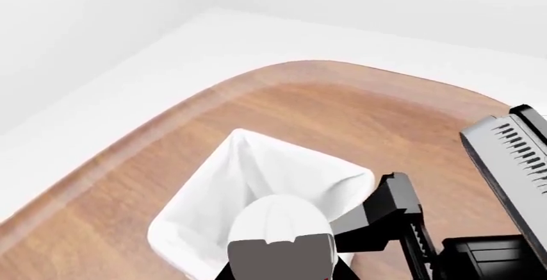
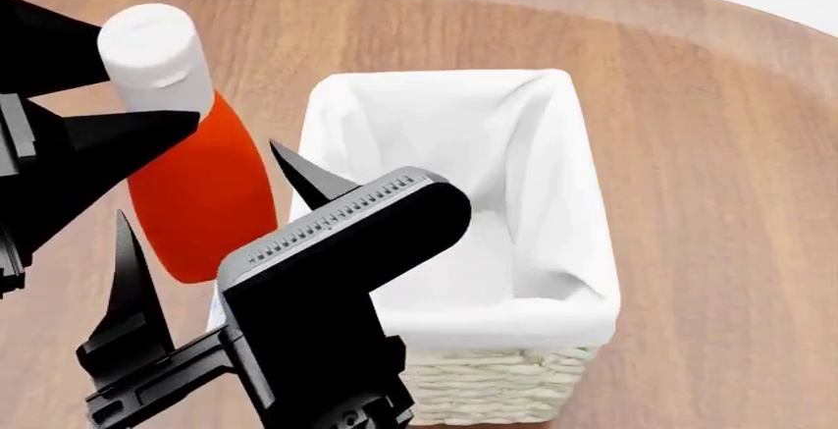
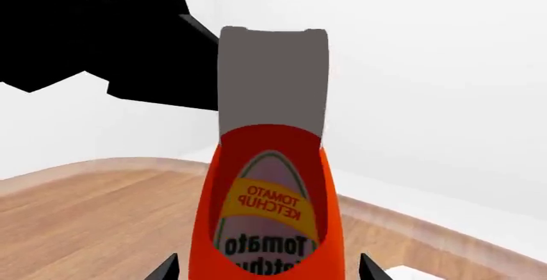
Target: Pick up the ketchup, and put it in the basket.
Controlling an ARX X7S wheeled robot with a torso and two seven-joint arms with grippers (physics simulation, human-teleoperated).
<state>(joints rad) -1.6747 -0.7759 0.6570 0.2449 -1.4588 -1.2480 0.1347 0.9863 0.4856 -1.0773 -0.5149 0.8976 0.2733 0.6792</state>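
Observation:
The ketchup (image 2: 196, 203), an orange-red bottle with a white cap, hangs tilted in the air just left of the basket (image 2: 524, 390). My left gripper (image 2: 155, 95) is shut on it at the white cap itself. In the left wrist view the cap (image 1: 278, 222) fills the space between the jaws, with the basket's white liner (image 1: 196, 229) below. My right gripper (image 2: 196, 176) stands open around the bottle's lower body. In the right wrist view its fingertips (image 3: 166, 268) flank the labelled bottle (image 3: 269, 216) with a gap on each side.
The wicker basket with its white cloth liner stands on a round wooden table (image 2: 733, 154). The right arm's black wrist housing (image 2: 328, 282) fills the near foreground and also shows in the left wrist view (image 1: 513, 158). A white floor lies beyond the table's edge (image 1: 102, 100).

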